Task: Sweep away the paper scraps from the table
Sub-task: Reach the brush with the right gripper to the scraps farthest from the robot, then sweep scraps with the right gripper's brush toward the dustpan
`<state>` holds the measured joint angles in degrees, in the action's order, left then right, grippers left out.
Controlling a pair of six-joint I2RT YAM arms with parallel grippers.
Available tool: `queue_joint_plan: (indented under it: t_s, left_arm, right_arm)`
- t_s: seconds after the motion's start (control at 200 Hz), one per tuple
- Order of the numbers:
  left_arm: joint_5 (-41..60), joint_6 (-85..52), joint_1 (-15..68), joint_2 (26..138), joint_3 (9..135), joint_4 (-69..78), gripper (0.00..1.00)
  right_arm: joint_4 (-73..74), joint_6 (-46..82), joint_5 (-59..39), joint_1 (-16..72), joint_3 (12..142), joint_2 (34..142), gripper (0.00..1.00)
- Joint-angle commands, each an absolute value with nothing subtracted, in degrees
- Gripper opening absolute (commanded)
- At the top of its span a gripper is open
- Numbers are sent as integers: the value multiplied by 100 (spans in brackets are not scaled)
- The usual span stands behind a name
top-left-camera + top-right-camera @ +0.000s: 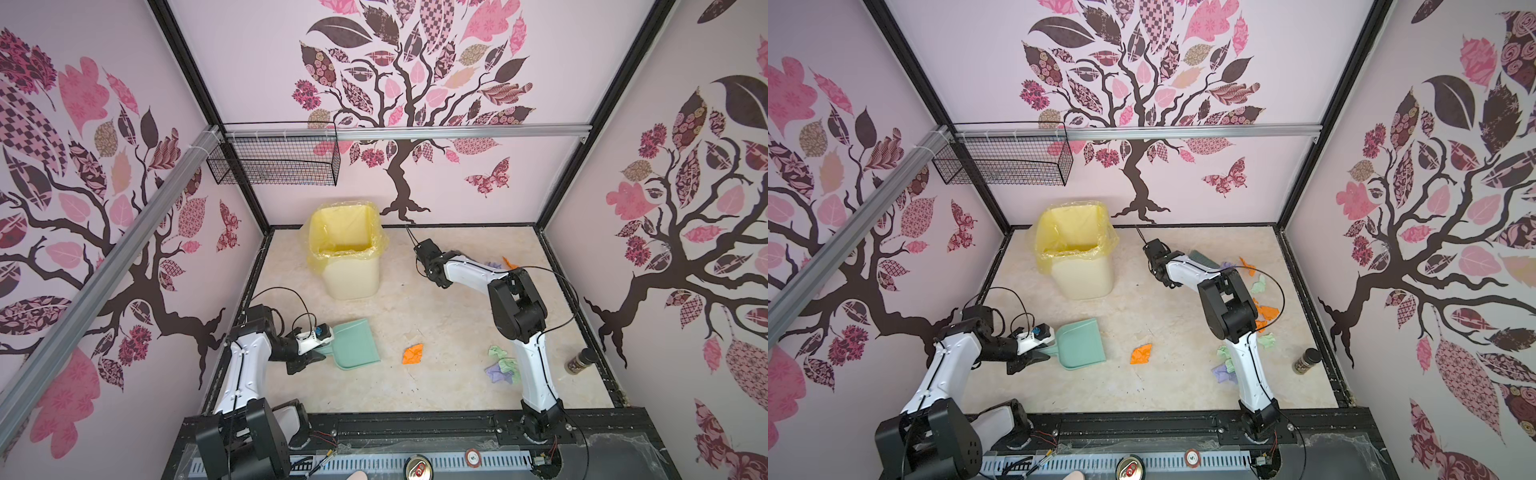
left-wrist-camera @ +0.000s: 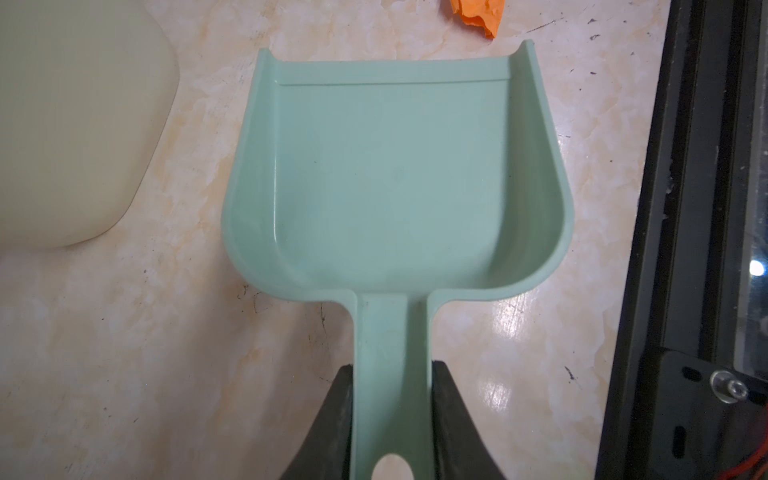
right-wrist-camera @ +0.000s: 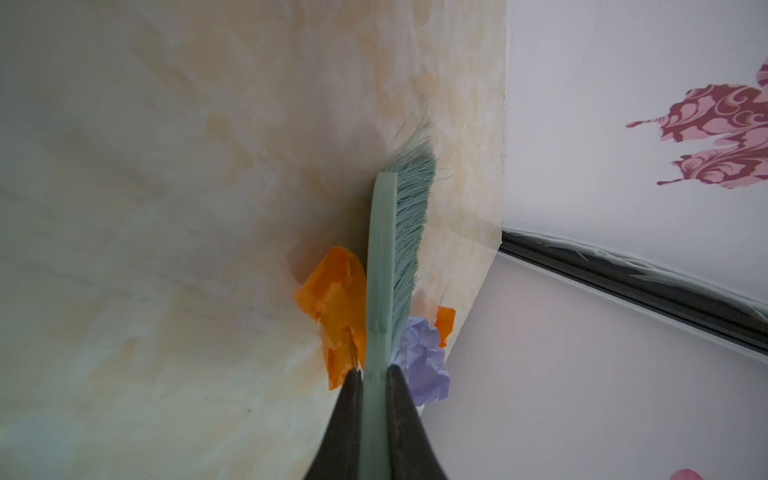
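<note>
My left gripper (image 2: 390, 370) is shut on the handle of a teal dustpan (image 1: 355, 343) (image 2: 395, 178). The pan lies flat on the table (image 1: 436, 324) at the left, with its open lip toward an orange scrap (image 1: 412, 354) (image 2: 478, 12). My right gripper (image 3: 372, 372) is shut on a teal brush (image 3: 399, 232) near the far right corner. The brush's bristles rest on the table between an orange wad (image 3: 336, 307) and a lilac wad (image 3: 424, 361). More paper scraps (image 1: 1266, 311) lie along the right side, partly hidden by the right arm, with green and lilac ones (image 1: 503, 365) nearer the front.
A cream bin with a yellow bag (image 1: 347, 257) stands at the back left of the table. A dark jar (image 1: 579, 359) stands by the right edge. A wire basket (image 1: 276, 160) hangs on the back wall. A black frame (image 1: 415, 419) edges the front.
</note>
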<state>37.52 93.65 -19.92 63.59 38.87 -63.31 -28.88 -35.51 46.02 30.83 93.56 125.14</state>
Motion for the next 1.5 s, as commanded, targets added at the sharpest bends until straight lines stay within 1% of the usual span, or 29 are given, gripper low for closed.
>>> queue_joint_plan:
  t_s: [0.0, 0.24, 0.43, 0.525, 0.6, 0.7, 0.83, 0.95, 1.095, 1.231, 1.356, 1.426, 1.491]
  left_arm:
    - [3824, 9458, -1968, 6390, 3920, -6389, 0]
    - [3800, 9370, -1894, 6354, 3837, -6272, 0]
    - [3748, 9319, -1813, 6380, 3797, -6179, 0]
    - [3743, 9277, -1768, 6390, 3796, -6153, 0]
    - [3723, 9248, -1719, 6383, 3788, -6149, 0]
    - [3691, 9212, -1632, 6330, 3752, -6115, 0]
    - [3605, 9136, -1488, 6229, 3682, -6012, 0]
    - [3433, 8872, -1221, 6283, 3707, -5803, 0]
    - [3276, 8564, -897, 6416, 3785, -5663, 0]
    - [3294, 8482, -819, 6343, 3757, -5605, 0]
    - [3297, 8481, -822, 6243, 3716, -5590, 0]
    - [3289, 8498, -817, 6216, 3707, -5616, 0]
    - [3284, 8512, -820, 6199, 3683, -5616, 0]
  right_arm:
    - [-3311, -3012, 4300, 3351, 8920, 11682, 0]
    - [-4388, -1763, 3898, 4210, 8097, 10607, 0]
    - [-5210, -881, 3187, 4755, 8026, 9869, 0]
    - [-5430, -556, 3276, 4800, 8321, 9518, 0]
    - [-5381, -568, 3679, 4775, 8529, 9251, 0]
    - [-5289, -710, 4399, 4388, 8863, 9141, 0]
    - [-5027, -1378, 4999, 3327, 9199, 9492, 0]
    - [-4389, -1968, 5019, 2288, 9517, 10052, 0]
    - [-3675, -2448, 4886, 1508, 9849, 10795, 0]
    - [-3398, -2698, 4753, 1119, 10017, 11499, 0]
    - [-3280, -2874, 4612, 1087, 10008, 11971, 0]
    - [-3458, -2753, 4521, 1120, 10035, 12084, 0]
    - [-3396, -2742, 4436, 1218, 9766, 11993, 0]
